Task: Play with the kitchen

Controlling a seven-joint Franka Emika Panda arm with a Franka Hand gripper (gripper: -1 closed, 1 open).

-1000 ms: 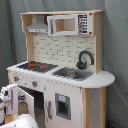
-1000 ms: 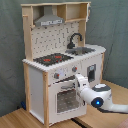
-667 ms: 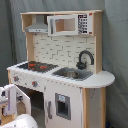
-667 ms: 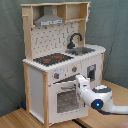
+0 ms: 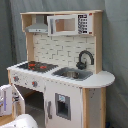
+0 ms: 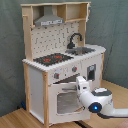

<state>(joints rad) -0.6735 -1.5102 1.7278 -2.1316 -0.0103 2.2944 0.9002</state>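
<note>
End effector (image 6: 81, 85) is seen in the second exterior view pressed up against the oven door (image 6: 67, 100) of the kitchen (image 6: 62, 65), at the door's upper right corner; whether it is released or clenched cannot be told. The door appears swung open in the first exterior view, so the oven seems to have been engaged already. Above the end effector, the knobs (image 6: 56, 75), stovetop (image 6: 52, 59), faucet (image 6: 75, 39) and sink (image 6: 82, 50) are judged still to be played with. Beneath the end effector and the kitchen, a light wooden bench (image 6: 20, 120) is laid out. Behind both, a grey-green curtain (image 6: 10, 60) is hung.
</note>
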